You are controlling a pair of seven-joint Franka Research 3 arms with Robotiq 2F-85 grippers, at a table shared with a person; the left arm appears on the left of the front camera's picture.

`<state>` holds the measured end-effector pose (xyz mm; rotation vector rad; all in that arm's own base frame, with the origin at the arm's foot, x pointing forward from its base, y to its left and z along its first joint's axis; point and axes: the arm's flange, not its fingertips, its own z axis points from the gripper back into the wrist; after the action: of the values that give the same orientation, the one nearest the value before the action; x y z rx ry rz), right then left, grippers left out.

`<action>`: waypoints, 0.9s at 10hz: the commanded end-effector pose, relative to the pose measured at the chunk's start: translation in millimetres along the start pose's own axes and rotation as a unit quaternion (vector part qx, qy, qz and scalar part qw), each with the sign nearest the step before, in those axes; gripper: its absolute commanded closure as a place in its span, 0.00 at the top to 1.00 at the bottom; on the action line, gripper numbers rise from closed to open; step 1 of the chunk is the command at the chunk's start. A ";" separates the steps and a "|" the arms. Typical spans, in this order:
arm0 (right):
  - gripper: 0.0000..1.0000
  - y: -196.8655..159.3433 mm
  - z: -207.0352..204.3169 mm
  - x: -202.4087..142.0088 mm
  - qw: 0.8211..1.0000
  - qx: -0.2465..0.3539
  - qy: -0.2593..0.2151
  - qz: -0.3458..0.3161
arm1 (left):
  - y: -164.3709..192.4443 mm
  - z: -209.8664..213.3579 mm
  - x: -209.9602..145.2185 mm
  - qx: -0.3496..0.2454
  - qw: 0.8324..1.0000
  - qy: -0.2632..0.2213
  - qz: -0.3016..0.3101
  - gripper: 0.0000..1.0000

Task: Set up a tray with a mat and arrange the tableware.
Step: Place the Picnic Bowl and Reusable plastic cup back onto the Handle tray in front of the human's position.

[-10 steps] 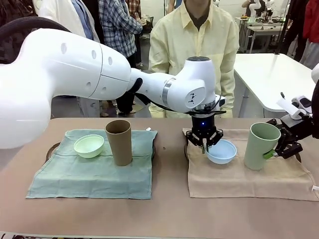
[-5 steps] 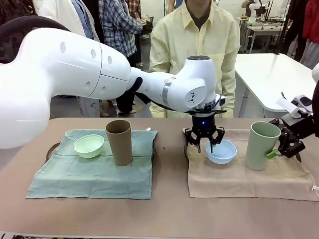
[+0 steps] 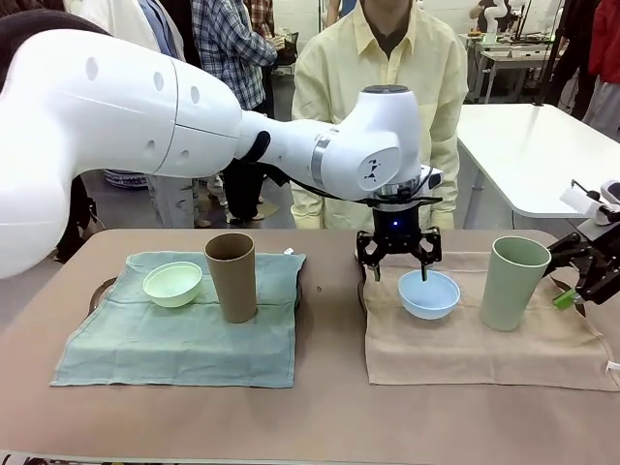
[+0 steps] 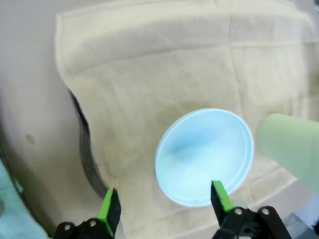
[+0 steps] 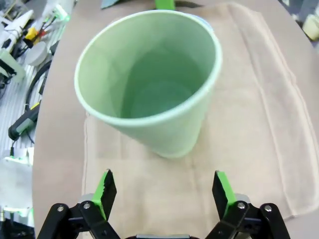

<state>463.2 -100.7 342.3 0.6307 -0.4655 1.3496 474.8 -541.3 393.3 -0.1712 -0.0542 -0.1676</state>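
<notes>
The light blue bowl [image 3: 429, 294] rests on the beige mat [image 3: 475, 334], with the pale green cup [image 3: 514, 283] upright to its right. Just above the bowl's left rim, my left gripper [image 3: 398, 262] hangs open and holds nothing. In the left wrist view the bowl [image 4: 204, 157] lies between and beyond the green fingertips [image 4: 108, 208], and a dark tray rim [image 4: 84, 149] peeks from under the mat [image 4: 149, 74]. My right gripper [image 3: 581, 278] stands open, a little right of the cup [image 5: 154, 94]. On the green mat [image 3: 179, 329] sit the mint bowl [image 3: 173, 284] and the brown cup [image 3: 231, 276].
A person in a yellow shirt [image 3: 378, 97] stands at the far side of the table, behind the left arm. A white table [image 3: 533, 145] stands at the back right. Bare brown tabletop [image 3: 310, 417] runs along the near edge.
My left gripper opened, let go of the light blue bowl and rose slightly. My right gripper drew back to the right, away from the pale green cup.
</notes>
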 end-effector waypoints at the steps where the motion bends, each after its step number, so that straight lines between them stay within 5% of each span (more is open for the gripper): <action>1: 1.00 9.7 23.3 19.1 0.995 -0.028 0.051 -0.077 | 14.9 19.9 -24.2 0.013 1.000 -0.010 -0.015 1.00; 4: 1.00 38.5 73.9 86.2 0.967 -0.065 0.133 -0.208 | 22.4 72.0 -43.1 0.029 0.997 -0.053 -0.049 1.00; 6: 1.00 52.2 83.1 131.3 0.927 -0.076 0.208 -0.303 | 29.6 112.3 -61.7 0.059 0.994 -0.055 -0.075 1.00; 9: 1.00 81.4 96.9 206.4 0.881 -0.156 0.266 -0.359 | 41.8 176.7 -80.5 0.097 0.989 -0.077 -0.077 1.00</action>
<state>423.2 -14.7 544.8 0.1561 -0.0171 0.6967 402.7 -472.4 547.6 -0.0074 -0.2139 -0.2945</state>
